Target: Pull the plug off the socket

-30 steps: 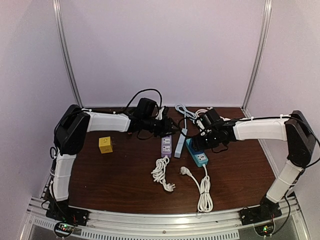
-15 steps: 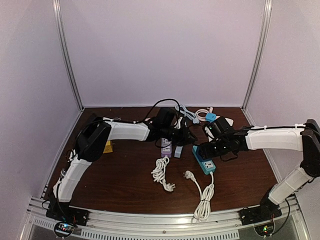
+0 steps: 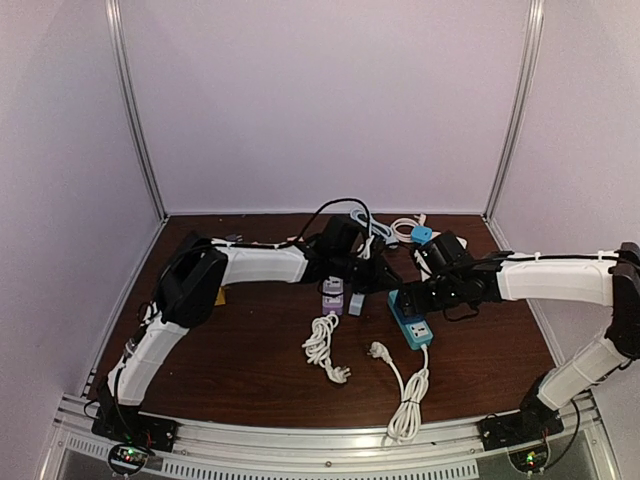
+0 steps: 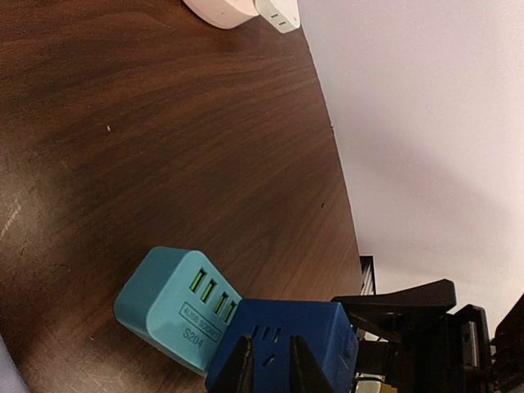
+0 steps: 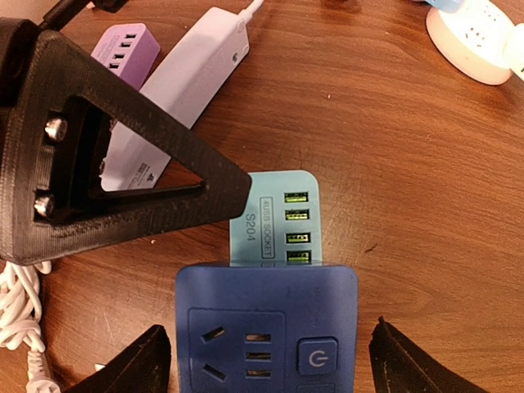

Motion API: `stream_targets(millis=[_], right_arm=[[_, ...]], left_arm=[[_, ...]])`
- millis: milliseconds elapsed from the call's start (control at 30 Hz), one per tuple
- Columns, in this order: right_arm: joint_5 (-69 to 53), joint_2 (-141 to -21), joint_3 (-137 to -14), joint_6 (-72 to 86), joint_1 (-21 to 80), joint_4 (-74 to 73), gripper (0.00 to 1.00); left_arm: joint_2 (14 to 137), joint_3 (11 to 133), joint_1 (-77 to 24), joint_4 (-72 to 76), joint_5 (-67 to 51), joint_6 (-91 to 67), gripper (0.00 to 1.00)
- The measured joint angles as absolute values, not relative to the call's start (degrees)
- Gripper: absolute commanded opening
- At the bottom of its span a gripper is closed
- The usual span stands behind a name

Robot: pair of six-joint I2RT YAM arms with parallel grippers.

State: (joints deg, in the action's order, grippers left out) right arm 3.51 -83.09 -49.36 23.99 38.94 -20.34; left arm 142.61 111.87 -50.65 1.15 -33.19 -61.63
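My right gripper [image 5: 274, 370] is spread wide, with a finger just beside each flank of the blue block [image 5: 246, 299]. Neither pad is clearly touching it. That block has a button and bare outlet holes on its face. It sits over the middle of the teal socket strip [image 5: 274, 214], whose four USB ports show just ahead of my right fingers. I take the blue block for the plug-in piece to be pulled. My left gripper [image 4: 268, 370] is narrow, with a slim gap and nothing visibly in it, held close to the same blue block by the teal end.

Both pieces look like hard, smooth plastic: stiff, light and a little slippery. I would grip the block squarely on its flat sides, then pull straight away from the strip, since a tilt might jam the pins. The light strip would likely slide on the bench [image 3: 250, 350] unless my left gripper pins it. I see no containers. The nearest thing is the outlet holes, and they are empty.
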Motion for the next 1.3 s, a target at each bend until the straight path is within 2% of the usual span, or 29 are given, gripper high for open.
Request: stream_targets(millis=[733, 900, 1133, 1300], right_arm=[[4.1, -83.0, -49.5, 23.5, 38.9, -20.3, 0.71], [4.1, -83.3, -49.5, 23.0, 38.9, -19.8, 0.64], [4.1, -83.6, -49.7, 22.7, 39.0, -19.6, 0.6], [3.9, -83.6, -49.7, 22.6, 39.2, -19.6, 0.44]], left_arm=[[148.7, 120.4, -52.0, -6.2, -31.6, -59.5, 0.1], [149.0, 122.1, -52.3, -10.3, -29.8, -57.8, 0.1], [149.4, 123.9, -52.8, -14.0, -28.1, -55.5, 0.1], [150.5, 126.7, -53.1, -16.3, -27.0, -54.0, 0.1]])
